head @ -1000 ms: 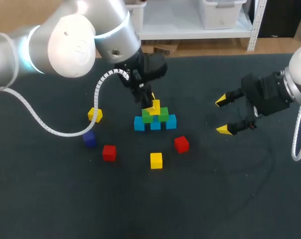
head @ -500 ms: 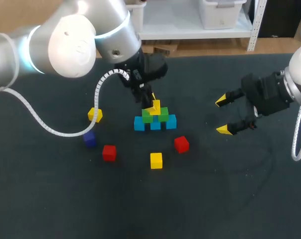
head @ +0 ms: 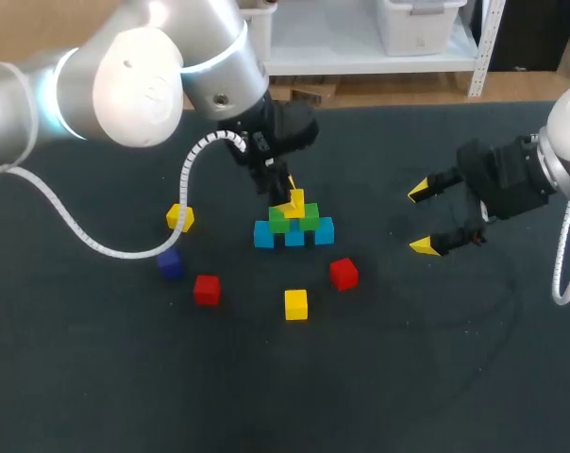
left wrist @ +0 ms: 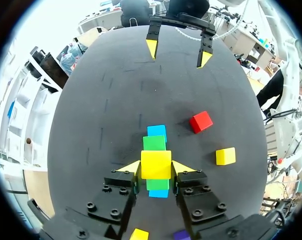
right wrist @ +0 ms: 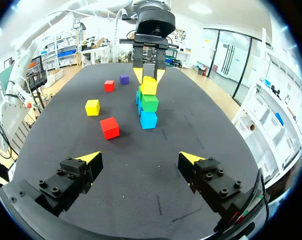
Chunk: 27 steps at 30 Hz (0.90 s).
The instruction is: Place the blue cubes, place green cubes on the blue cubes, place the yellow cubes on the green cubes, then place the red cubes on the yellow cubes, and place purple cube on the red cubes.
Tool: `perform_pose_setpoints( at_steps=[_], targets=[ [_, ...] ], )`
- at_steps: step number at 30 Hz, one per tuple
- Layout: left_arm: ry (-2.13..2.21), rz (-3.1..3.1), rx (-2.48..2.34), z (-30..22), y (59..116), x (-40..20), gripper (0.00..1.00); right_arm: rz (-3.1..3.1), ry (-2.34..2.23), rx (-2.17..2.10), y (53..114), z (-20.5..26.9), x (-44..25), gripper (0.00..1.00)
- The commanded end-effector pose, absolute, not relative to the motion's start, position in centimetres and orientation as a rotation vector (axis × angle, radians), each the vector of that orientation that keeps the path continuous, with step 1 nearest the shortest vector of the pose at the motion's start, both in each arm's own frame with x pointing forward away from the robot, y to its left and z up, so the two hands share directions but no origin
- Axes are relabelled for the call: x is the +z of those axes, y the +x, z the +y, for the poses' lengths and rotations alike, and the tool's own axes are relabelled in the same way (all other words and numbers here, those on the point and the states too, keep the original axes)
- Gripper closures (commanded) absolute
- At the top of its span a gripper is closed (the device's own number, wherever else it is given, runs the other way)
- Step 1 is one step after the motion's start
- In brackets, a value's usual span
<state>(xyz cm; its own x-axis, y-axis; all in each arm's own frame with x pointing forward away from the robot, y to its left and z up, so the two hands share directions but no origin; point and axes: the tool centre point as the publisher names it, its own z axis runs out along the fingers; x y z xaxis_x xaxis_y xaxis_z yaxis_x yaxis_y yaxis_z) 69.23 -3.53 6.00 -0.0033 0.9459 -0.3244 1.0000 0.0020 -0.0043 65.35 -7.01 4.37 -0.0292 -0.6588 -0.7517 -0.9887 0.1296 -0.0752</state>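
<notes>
A row of blue cubes (head: pixel 293 235) stands mid-table with green cubes (head: pixel 295 221) on top. My left gripper (head: pixel 290 200) is shut on a yellow cube (head: pixel 293 205) right on top of the green ones. From the left wrist, that yellow cube (left wrist: pixel 156 164) shows pinched between both fingers, over a green cube (left wrist: pixel 154 143) and a blue cube (left wrist: pixel 156 131). My right gripper (head: pixel 420 219) hangs open and empty well to the right of the stack; in its own view the right gripper (right wrist: pixel 141 159) faces the stack (right wrist: pixel 149 102).
Loose cubes lie around the stack: a yellow cube (head: pixel 180 217) and a purple cube (head: pixel 169 263) to the left, a red cube (head: pixel 207 290), another yellow cube (head: pixel 295 304) and a second red cube (head: pixel 343 273) in front.
</notes>
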Motion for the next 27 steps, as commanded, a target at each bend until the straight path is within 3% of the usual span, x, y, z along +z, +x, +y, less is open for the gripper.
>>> perform_pose_setpoints(
  at_steps=[1,9,27],
  targets=[
    [2.047,2.05,-0.347,-3.66,69.42,5.95,0.75,1.755,-1.596,0.645,65.3,-7.06,4.35,0.0],
    [2.046,2.052,-0.344,-3.66,69.45,5.94,0.73,1.755,-1.596,0.645,65.3,-7.06,4.35,0.0],
    [2.045,2.058,-0.344,-3.62,69.36,5.89,0.53,1.755,-1.596,0.645,65.3,-7.06,4.35,0.0]
  ],
)
